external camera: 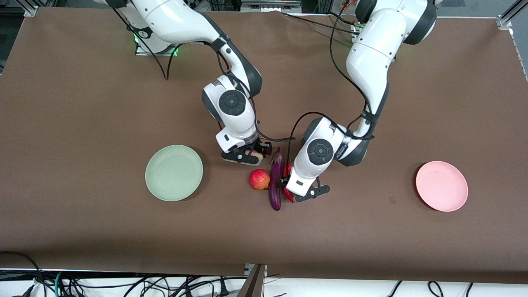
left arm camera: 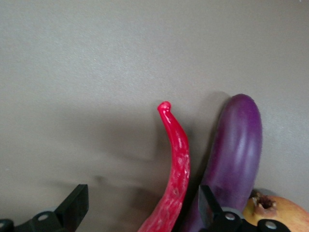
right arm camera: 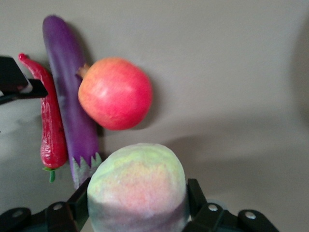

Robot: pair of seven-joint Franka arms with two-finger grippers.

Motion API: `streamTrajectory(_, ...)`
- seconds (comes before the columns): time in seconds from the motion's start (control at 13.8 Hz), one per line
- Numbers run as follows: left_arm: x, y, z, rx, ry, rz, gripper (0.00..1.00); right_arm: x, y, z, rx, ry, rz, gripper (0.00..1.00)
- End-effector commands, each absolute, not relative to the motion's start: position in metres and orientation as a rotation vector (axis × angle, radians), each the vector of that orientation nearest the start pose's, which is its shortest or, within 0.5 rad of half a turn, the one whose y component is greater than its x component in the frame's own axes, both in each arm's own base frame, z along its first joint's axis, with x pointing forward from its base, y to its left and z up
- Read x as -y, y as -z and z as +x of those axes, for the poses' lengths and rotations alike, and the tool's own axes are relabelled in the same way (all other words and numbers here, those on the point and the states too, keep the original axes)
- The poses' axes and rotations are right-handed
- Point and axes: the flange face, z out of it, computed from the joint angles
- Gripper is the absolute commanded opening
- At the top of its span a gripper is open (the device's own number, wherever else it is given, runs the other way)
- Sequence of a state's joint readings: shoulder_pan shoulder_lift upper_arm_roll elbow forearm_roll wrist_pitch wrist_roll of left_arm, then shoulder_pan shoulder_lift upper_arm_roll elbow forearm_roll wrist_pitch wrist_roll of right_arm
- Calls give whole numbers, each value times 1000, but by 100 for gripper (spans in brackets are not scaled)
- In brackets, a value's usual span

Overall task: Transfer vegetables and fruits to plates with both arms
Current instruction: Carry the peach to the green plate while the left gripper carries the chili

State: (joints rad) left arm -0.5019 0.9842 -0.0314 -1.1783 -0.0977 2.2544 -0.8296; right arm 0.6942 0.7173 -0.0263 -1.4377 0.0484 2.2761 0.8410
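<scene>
My right gripper (external camera: 253,155) is shut on the pale yellow-pink peach (external camera: 258,155), low over the table's middle; its pads press both sides of the peach (right arm camera: 137,188). My left gripper (external camera: 286,185) is open and low over the red chili (external camera: 288,195), which lies between its fingers (left arm camera: 77,205). The chili (left arm camera: 176,164) lies against the purple eggplant (left arm camera: 236,150). The eggplant (external camera: 275,181) lies beside the red pomegranate (external camera: 259,179). The right wrist view shows the pomegranate (right arm camera: 115,93), eggplant (right arm camera: 67,87) and chili (right arm camera: 50,121) together.
The mint green plate (external camera: 174,173) lies toward the right arm's end of the table. The pink plate (external camera: 441,186) lies toward the left arm's end. Both hold nothing. Brown table stretches between the fruits and each plate.
</scene>
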Motion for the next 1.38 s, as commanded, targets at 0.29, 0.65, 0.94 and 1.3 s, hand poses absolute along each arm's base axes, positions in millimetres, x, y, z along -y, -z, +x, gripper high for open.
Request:
streamTrajectory(0.29, 392, -180, 670, 600, 45, -3217, 100, -310, -313, 645, -41, -24, -3119, 41)
streamTrajectory(0.65, 391, -176, 669, 563, 41, -3219, 59, -191, -303, 685, 124, -79, -3128, 42)
streamTrajectory(0.94, 390, -177, 669, 500, 59, -3216, 29, -150, -275, 692, 101, -144, -3133, 42)
streamTrajectory(1.3, 379, -187, 676, 437, 66, -3223, 0, -143, -244, 690, 78, -201, -3137, 43)
